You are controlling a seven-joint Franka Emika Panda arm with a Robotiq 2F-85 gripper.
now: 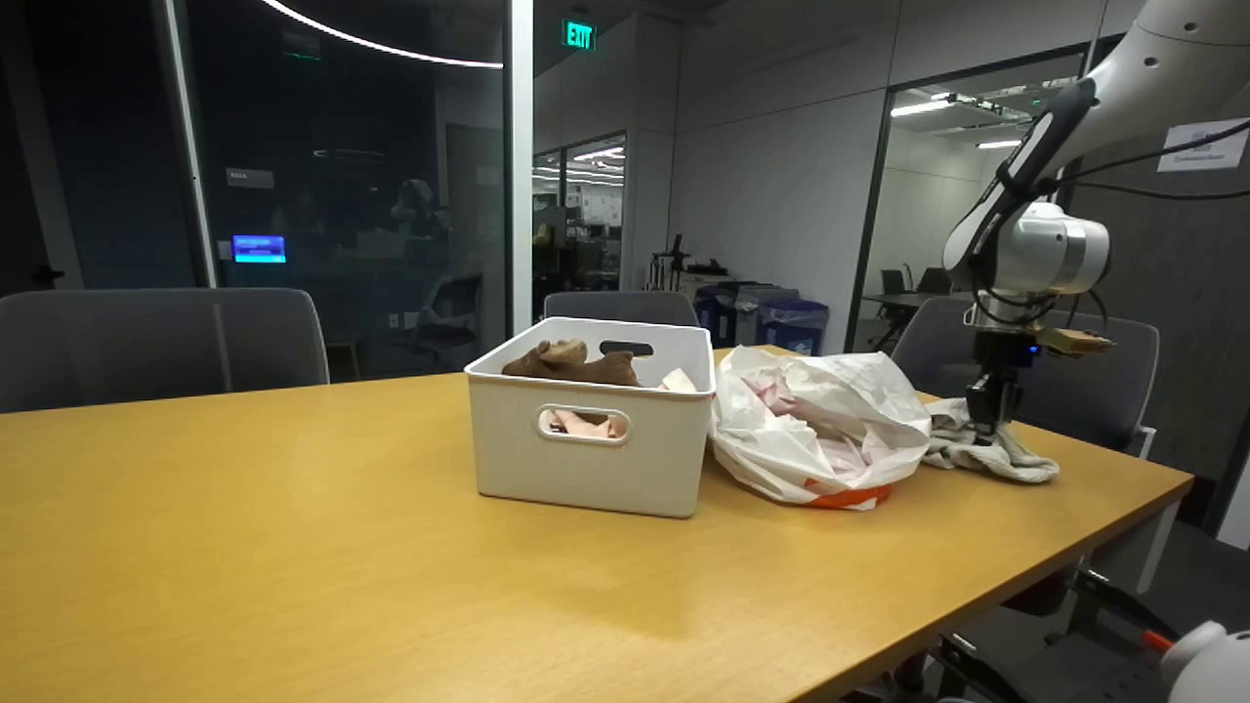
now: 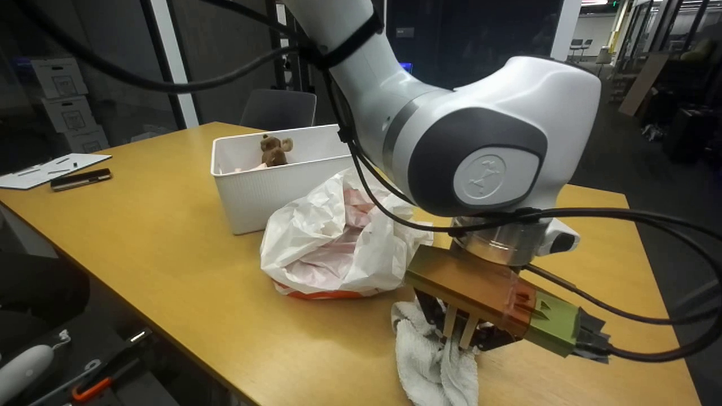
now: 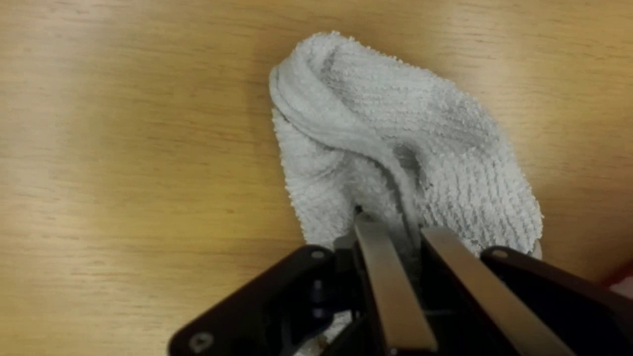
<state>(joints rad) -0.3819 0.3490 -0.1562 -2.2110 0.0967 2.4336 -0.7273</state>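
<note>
Pointing straight down, the gripper (image 3: 403, 232) has its fingers (image 3: 390, 287) drawn close together, only a narrow gap left, and a fold of the cloth (image 3: 460, 138) is pinched between them. That cloth, pale grey and ribbed, lies rumpled on the table (image 1: 244, 547) and spreads out around the fingers. Just beside it sits a white bag (image 2: 307, 231), crumpled, its mouth gaping, with pinkish stuff inside and a red-orange patch low on its side. Next to the bag stands a white box (image 1: 586, 478) with slotted handles; a brown toy (image 2: 274, 152) shows inside it, and something pale pink is visible through one slot. Well apart from these, in an exterior view, a white sheet (image 2: 45, 170) and a black case (image 2: 82, 179) lie by the table's edge, close to each other. Grey chairs (image 1: 166, 347) stand around the table, blue bins (image 1: 796, 327) are near the wall (image 1: 781, 195) behind, and a green exit sign (image 1: 578, 35) glows high up. A small screen (image 1: 258, 248) in the background shines blue.
</note>
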